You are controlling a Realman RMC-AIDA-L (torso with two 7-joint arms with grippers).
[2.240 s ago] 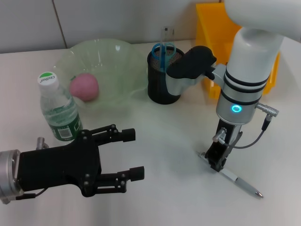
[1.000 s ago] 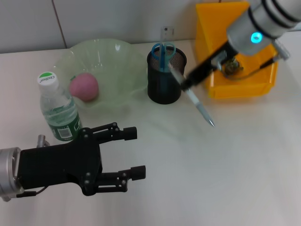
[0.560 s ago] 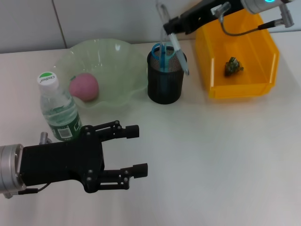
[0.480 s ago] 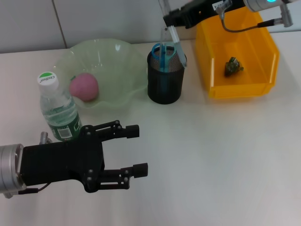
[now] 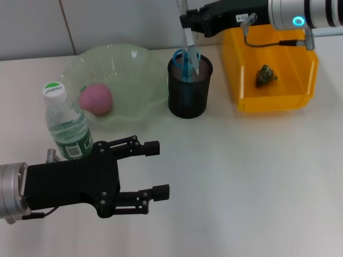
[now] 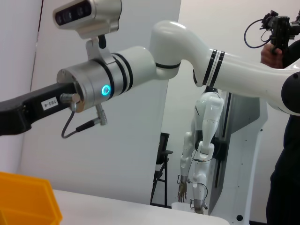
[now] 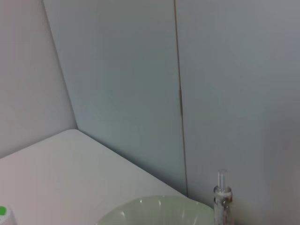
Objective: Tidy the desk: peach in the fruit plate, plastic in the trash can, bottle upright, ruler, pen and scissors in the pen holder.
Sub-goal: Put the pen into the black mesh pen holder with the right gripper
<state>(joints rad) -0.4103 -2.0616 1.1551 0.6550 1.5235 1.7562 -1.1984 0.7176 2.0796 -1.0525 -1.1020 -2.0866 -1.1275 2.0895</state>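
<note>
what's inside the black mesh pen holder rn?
Blue-handled scissors stand in the black mesh pen holder. A pen, held by the right pincer, has its tip just inside the rim. The mesh wall hides anything lower down.

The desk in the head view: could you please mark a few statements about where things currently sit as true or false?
1. The peach lies in the green fruit plate. True.
2. The bottle lies on its side. False: it stands upright, cap up.
3. The right gripper holds the pen over the pen holder. True.
4. The orange bin is empty. False: a small dark scrap lies in it.
5. The left gripper grips the bottle. False: it is open, holding nothing.
</note>
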